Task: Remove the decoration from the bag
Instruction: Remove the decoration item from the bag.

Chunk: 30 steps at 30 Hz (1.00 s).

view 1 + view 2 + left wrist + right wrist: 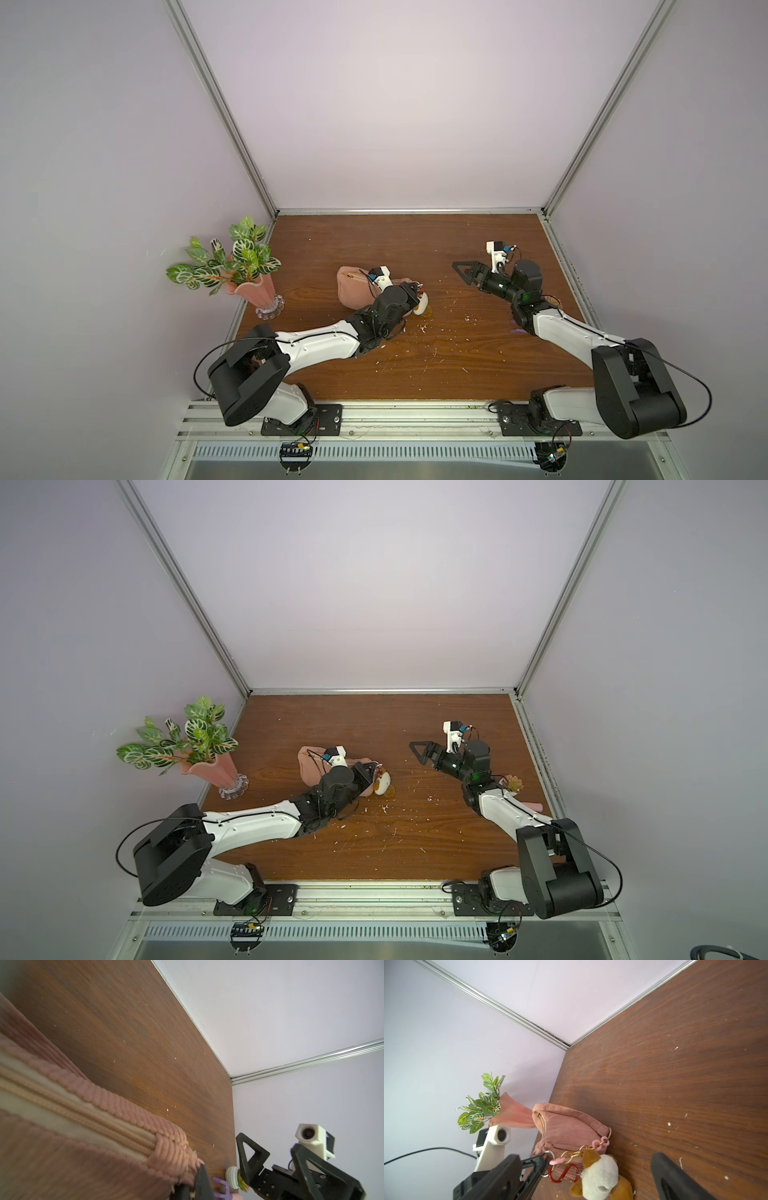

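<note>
While the left gripper (543,1160) is clamped shut on what looks like the end corner of the soft, dusty-pink ribbed-fabric zip pouch (566,1128), a small silver ring (548,1154) sits right at its tip; whether the jaws also catch that ring I cannot tell. From the ring a thin gold chain with pink links (583,1149) loops along the pouch's end. A red wire snap clasp (562,1172) hangs just below the tip. Touching the clasp, just beside the gripper, the small cream-and-tan plush charm (600,1176) lies on the dark wooden table (415,365).

The charm looks light, squashy and fuzzy, so a pinch across its body should hold without harm. A pull there would probably only drag the limp pouch along by the chain. The clasp is the worse hold. It is likely hard, slick and springy, and small enough to slip from the pads.

Well apart from the charm and pointed toward it, the right gripper (463,272) hovers with its fingers spread wide and nothing between them.

No brand, label or writing can be read anywhere.
</note>
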### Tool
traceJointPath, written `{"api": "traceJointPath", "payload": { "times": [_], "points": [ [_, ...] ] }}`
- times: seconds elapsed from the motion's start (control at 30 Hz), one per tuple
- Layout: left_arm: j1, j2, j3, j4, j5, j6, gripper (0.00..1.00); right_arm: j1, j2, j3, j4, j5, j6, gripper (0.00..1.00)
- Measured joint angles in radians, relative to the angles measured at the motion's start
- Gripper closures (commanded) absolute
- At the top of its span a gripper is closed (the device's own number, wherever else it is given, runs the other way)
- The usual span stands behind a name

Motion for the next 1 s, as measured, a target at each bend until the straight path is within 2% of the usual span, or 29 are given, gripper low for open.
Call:
{"api": "traceJointPath", "payload": {
  "times": [0.2, 0.43, 0.63, 0.8, 1.0],
  "points": [
    [0.019, 0.005, 0.009, -0.006, 0.051, -0.01, 1.0, 0.104, -0.137, -0.006, -0.143, 0.153, -0.117, 0.01],
    [0.049, 0.025, 0.016, 0.013, 0.147, -0.048, 1.0, 0.241, -0.277, -0.144, -0.19, 0.336, -0.184, 0.04],
    [0.062, 0.026, 0.016, 0.052, 0.209, -0.08, 1.0, 0.343, -0.275, -0.177, -0.202, 0.438, -0.233, 0.09],
    [0.069, 0.025, 0.005, 0.108, 0.255, -0.108, 1.0, 0.421, -0.219, -0.167, -0.197, 0.491, -0.289, 0.1],
    [0.07, 0.0, 0.005, 0.112, 0.275, -0.118, 1.0, 0.446, -0.154, -0.157, -0.159, 0.532, -0.333, 0.1]
  ]
}}
